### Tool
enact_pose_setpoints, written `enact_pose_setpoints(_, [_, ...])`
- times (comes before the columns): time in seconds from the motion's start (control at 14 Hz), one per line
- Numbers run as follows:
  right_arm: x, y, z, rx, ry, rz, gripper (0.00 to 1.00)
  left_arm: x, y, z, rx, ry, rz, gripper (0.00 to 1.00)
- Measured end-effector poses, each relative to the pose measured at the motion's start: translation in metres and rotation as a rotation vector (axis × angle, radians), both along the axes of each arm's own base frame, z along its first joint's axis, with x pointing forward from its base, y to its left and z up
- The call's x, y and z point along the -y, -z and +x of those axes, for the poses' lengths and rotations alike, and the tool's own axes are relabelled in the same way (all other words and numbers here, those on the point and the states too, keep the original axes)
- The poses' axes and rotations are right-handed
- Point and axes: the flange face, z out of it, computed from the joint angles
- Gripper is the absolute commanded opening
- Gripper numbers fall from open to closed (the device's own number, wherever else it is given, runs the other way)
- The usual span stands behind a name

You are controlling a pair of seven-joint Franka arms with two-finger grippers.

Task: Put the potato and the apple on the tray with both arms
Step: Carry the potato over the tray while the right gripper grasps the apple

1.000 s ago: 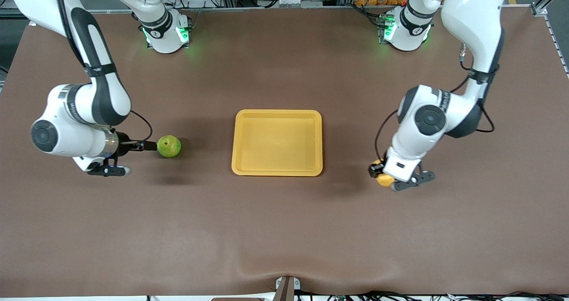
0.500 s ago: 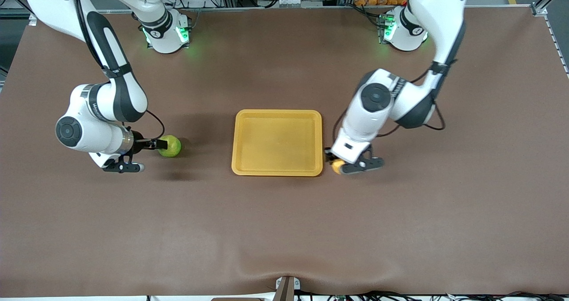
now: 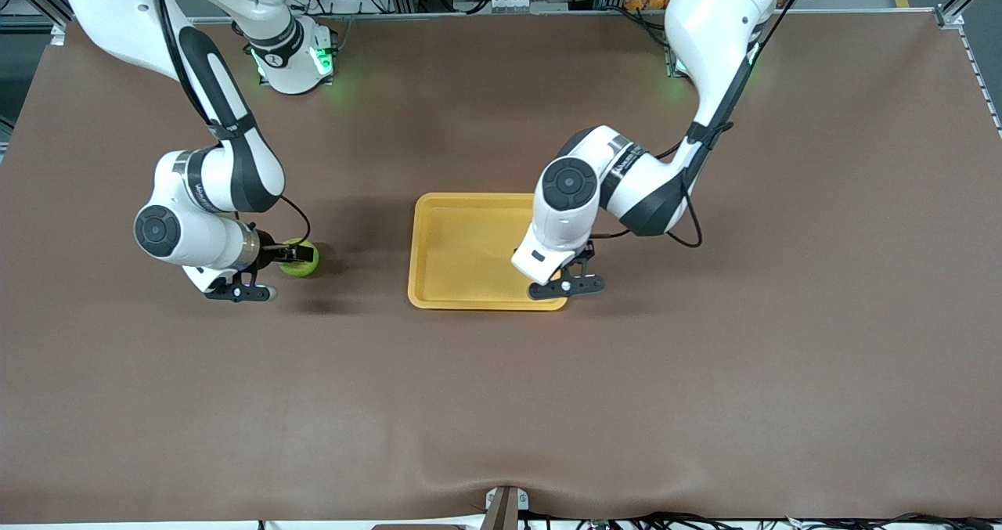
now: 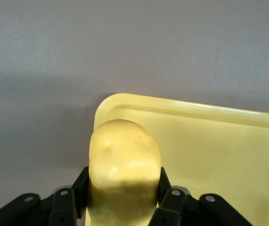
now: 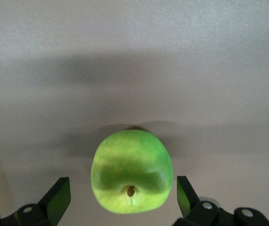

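Note:
The yellow-orange potato point(image 4: 124, 165) is clamped between the fingers of my left gripper point(image 4: 124, 188), which is shut on it. It hangs over the corner of the yellow tray point(image 4: 219, 155) that is nearer the front camera and toward the left arm's end. From the front, the left gripper point(image 3: 560, 279) hides the potato above the tray point(image 3: 462, 248). The green apple point(image 5: 130, 172) rests on the table toward the right arm's end. My right gripper point(image 5: 122, 190) is open, one finger on each side of the apple point(image 3: 307, 261) with a gap on both sides.
Brown table mat point(image 3: 501, 405) all around. The tray's floor holds nothing. The arms' green-lit bases point(image 3: 293, 60) stand along the table edge farthest from the front camera.
The left arm carried the potato from the table toward its own end over to the tray's corner. The right gripper moved down and toward the left arm's end until its open fingers straddled the apple.

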Motion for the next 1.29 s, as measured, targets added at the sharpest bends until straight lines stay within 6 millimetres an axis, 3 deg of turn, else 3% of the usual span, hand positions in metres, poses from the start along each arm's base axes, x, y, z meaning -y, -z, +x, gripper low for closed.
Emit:
enact_pose_setpoints(0.21, [-0.001,0.019,-0.009,0.033,0.000,-0.010,1.00,0.025,0.014,-0.019,0.025,0.065,0.057,0.00])
enact_pose_setpoints(0.29, [-0.003,0.024,-0.012,0.035,-0.004,-0.012,0.91,0.034,0.020,-0.028,0.033,0.077,0.081,0.00])
enact_pose_setpoints(0.5, [-0.004,0.028,-0.014,0.036,-0.006,-0.014,0.14,0.053,0.042,-0.049,0.050,0.100,0.145,0.00])
enact_pose_setpoints(0.57, [-0.004,0.029,-0.015,0.035,-0.006,-0.015,0.00,0.055,0.048,-0.053,0.060,0.115,0.177,0.00])
enact_pose_setpoints(0.93, [-0.005,0.025,-0.014,-0.007,-0.009,-0.012,0.00,0.053,0.067,-0.058,0.060,0.148,0.240,0.00])
enact_pose_setpoints(1.29, [-0.009,-0.036,0.018,-0.079,0.014,0.002,0.00,0.055,0.086,-0.064,0.046,0.164,0.263,0.00])
